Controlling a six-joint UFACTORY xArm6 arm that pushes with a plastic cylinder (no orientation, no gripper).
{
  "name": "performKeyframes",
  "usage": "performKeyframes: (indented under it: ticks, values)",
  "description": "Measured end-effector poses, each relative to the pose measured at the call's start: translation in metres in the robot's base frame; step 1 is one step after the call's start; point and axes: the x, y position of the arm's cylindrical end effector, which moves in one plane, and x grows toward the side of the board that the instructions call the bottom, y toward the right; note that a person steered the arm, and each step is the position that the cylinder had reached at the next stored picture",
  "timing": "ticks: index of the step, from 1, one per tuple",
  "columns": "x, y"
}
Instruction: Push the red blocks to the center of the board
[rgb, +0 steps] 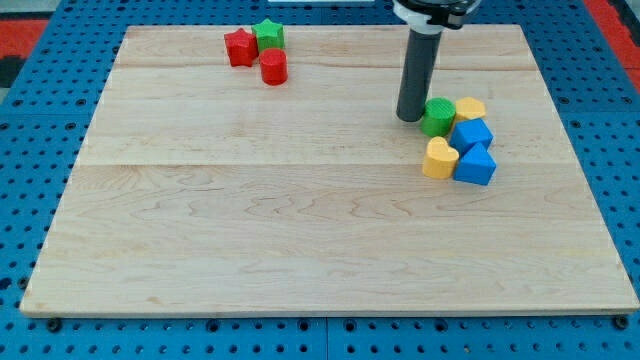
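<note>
A pale wooden board (300, 230) fills most of the view, lying on a blue pegboard (30, 150). The arm's dark rod (418, 75) comes down from the view's top; it is a bare rod with nothing to spread or pinch, and my tip (410, 118) rests on the board, touching the left side of a green cylinder (437, 116). That cylinder heads a cluster at the view's right: a yellow block (470, 108), a blue block (471, 133), a blue wedge (475, 165) and a yellow heart (439, 158), all packed together. Near the view's top left, well apart from the tip, sit the red star (239, 47) and the red cylinder (274, 67), pressed against a green star (268, 35).
</note>
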Motion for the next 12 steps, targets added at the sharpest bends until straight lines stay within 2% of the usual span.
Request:
performKeyframes:
  ticks: [2,3,4,5,6,7,9,10,12]
  values:
    - [-0.148,-0.081]
    - [-0.175,-0.125]
    - [-0.176,-0.154]
    - [-0.176,-0.221]
    - [-0.158,-0.267]
    - [-0.135,-0.271]
    - [-0.127,-0.188]
    - [-0.104,-0.168]
    - [-0.020,-0.158]
